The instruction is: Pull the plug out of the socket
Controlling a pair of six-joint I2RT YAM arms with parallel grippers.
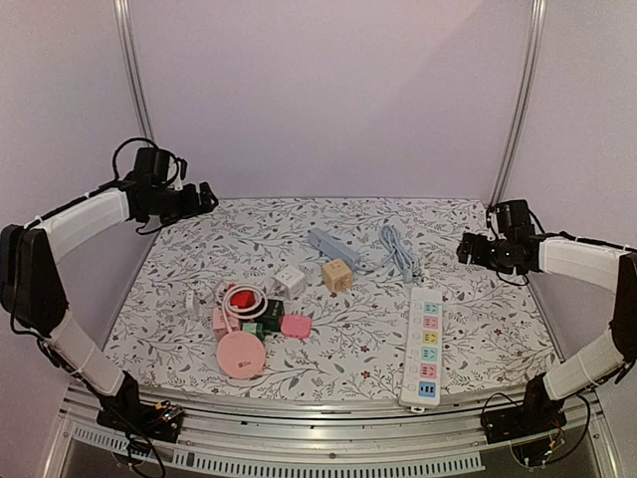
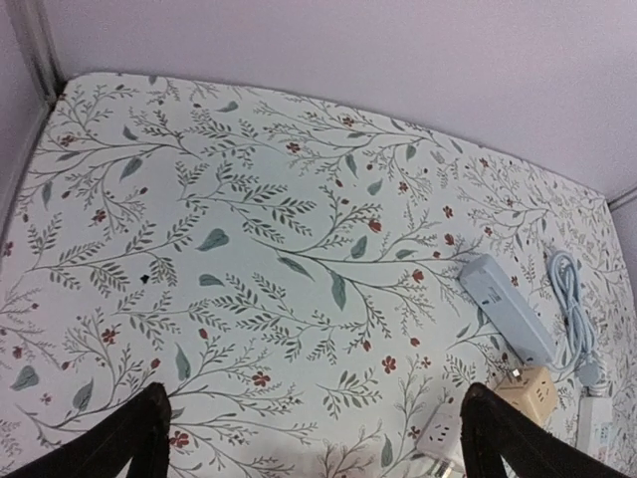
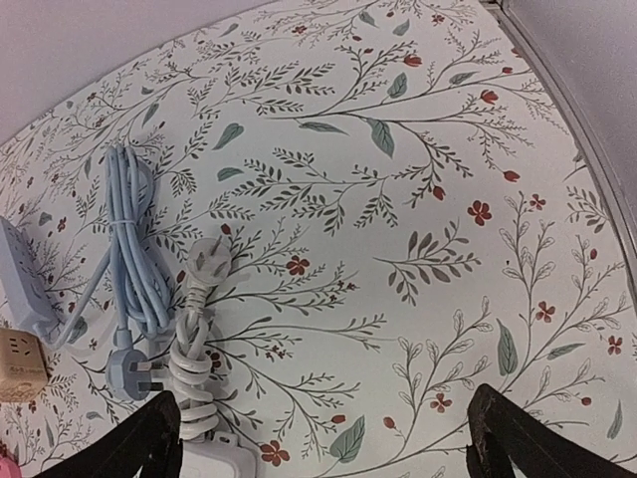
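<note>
Several sockets and plugs lie mid-table: a white cube socket, a beige cube socket, a red plug ringed by white cable, and pink and dark green pieces beside a pink round disc. I cannot tell which plug sits in which socket. My left gripper hangs open high over the far left corner, its fingers wide apart around nothing. My right gripper is open at the right edge, above bare cloth. The white cube shows by the left gripper's right finger.
A grey-blue power strip and a coiled light blue cable lie at the back. A long white strip with coloured outlets runs to the front edge, its white plug on a wound cord. Walls close in the floral cloth.
</note>
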